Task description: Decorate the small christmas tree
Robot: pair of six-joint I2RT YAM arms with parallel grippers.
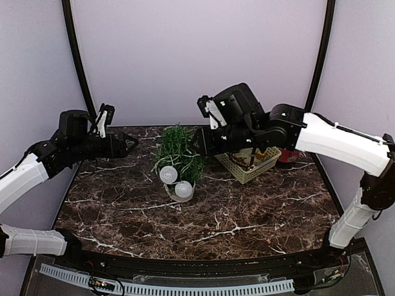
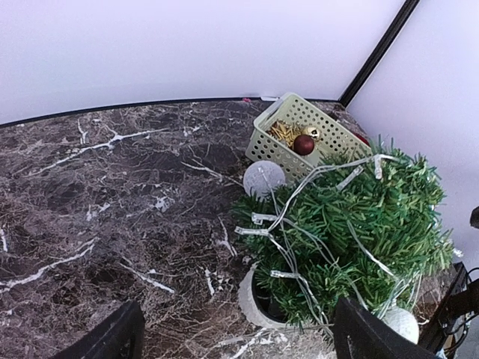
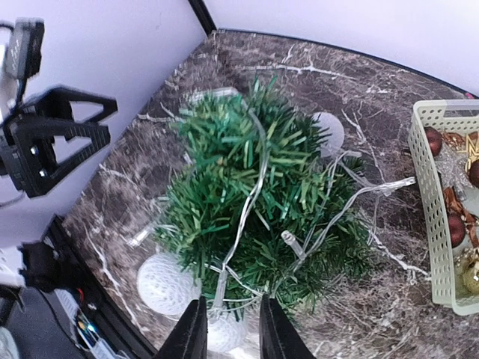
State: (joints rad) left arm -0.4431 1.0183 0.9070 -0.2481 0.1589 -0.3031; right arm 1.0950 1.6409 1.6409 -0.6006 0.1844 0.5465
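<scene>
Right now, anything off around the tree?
The light string sits loose on the small christmas tree, and one strand trails off onto the table toward the basket. Nothing looks spilled or tipped.

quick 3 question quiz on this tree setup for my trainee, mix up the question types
1. True or false: the pale green basket is empty.
2. What is draped over the small christmas tree? A) a light string B) a red ribbon C) a paper chain
3. Fill in: the left gripper, off to the tree's side, has its fingers ___.

Key
1. False: it holds a red bauble and gold pieces.
2. A
3. open, with nothing between them.
</scene>
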